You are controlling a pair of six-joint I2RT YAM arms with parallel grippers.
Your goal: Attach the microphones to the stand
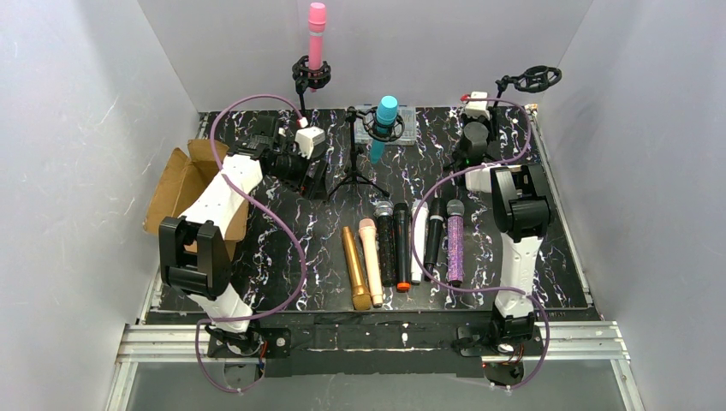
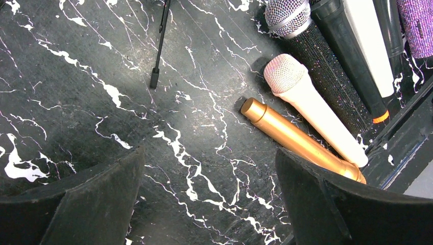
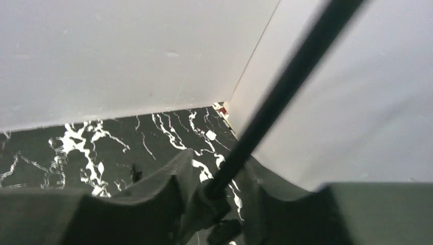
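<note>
A pink microphone (image 1: 317, 34) stands in the clip of the back left stand. A teal-blue microphone (image 1: 383, 124) sits in the middle tripod stand (image 1: 355, 175). The right stand's clip (image 1: 538, 79) holds nothing. Several microphones lie side by side on the marble table: gold (image 1: 355, 267), peach (image 1: 371, 261), black ones, white (image 1: 418, 244) and purple glitter (image 1: 455, 242). My left gripper (image 2: 209, 199) hangs open over bare table, left of the gold microphone (image 2: 296, 140) and the peach one (image 2: 311, 107). My right gripper (image 3: 222, 168) straddles the right stand's pole (image 3: 275, 92); a gap shows beside its right finger.
An open cardboard box (image 1: 175, 184) sits at the table's left edge beside the left arm. Purple cables (image 1: 291, 240) loop over the table from both arms. White walls enclose the back and both sides. A tripod leg (image 2: 158, 46) reaches into the left wrist view.
</note>
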